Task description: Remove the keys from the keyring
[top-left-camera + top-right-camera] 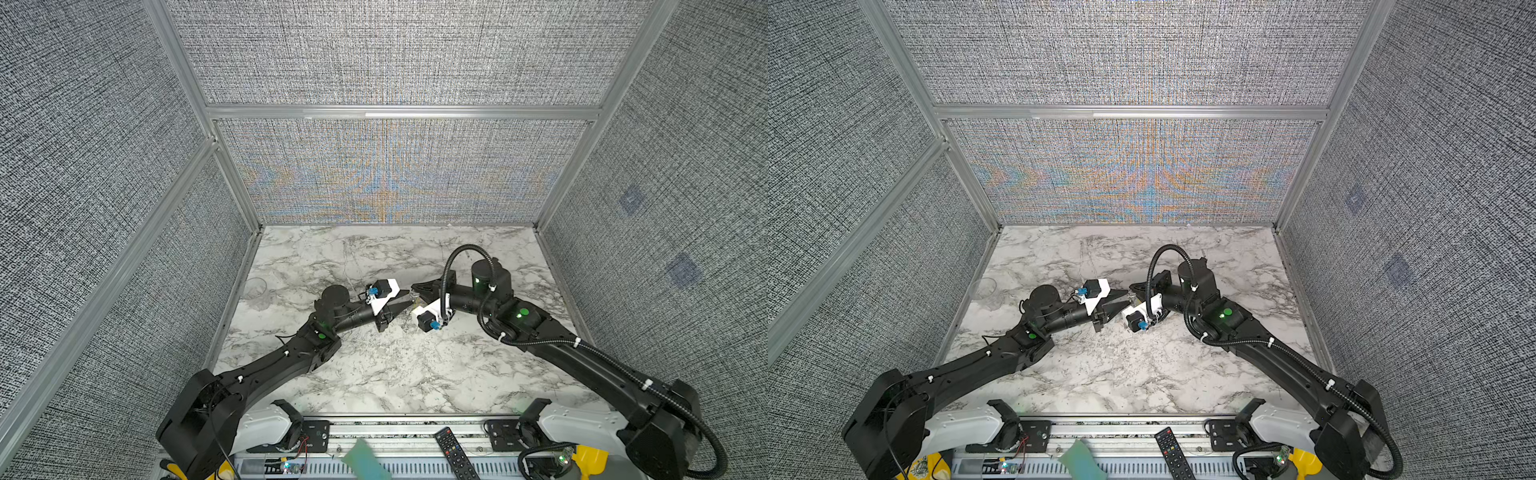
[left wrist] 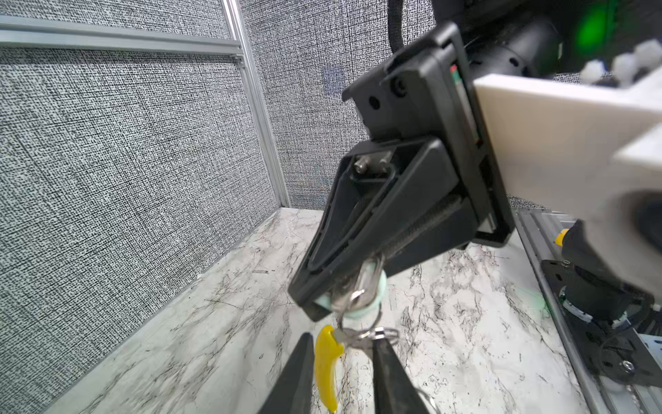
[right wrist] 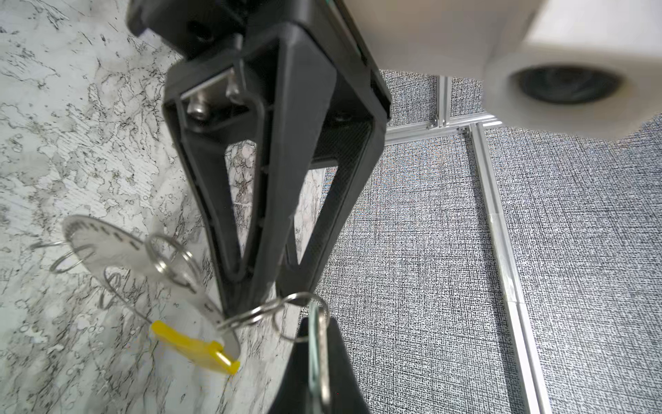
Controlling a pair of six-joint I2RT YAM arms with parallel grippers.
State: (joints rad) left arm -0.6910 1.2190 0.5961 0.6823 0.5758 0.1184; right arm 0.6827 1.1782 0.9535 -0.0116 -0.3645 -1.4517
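Mint-green key (image 2: 361, 286) clamped in right fingers (image 2: 340, 233); keyring (image 2: 326, 362) between left fingers (image 2: 297, 380).

The right end effector (image 2: 344, 290) clamps the mint-green-headed key (image 2: 379, 290); below it, metal rings (image 2: 372, 335) and the yellow keyring section (image 2: 326, 365) sit between the left end effector's (image 2: 342, 376) parted fingers.

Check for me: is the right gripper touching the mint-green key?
Touching. The left wrist view shows the right gripper clamped onto the mint-green key, its head pinched between the jaws with no gap.
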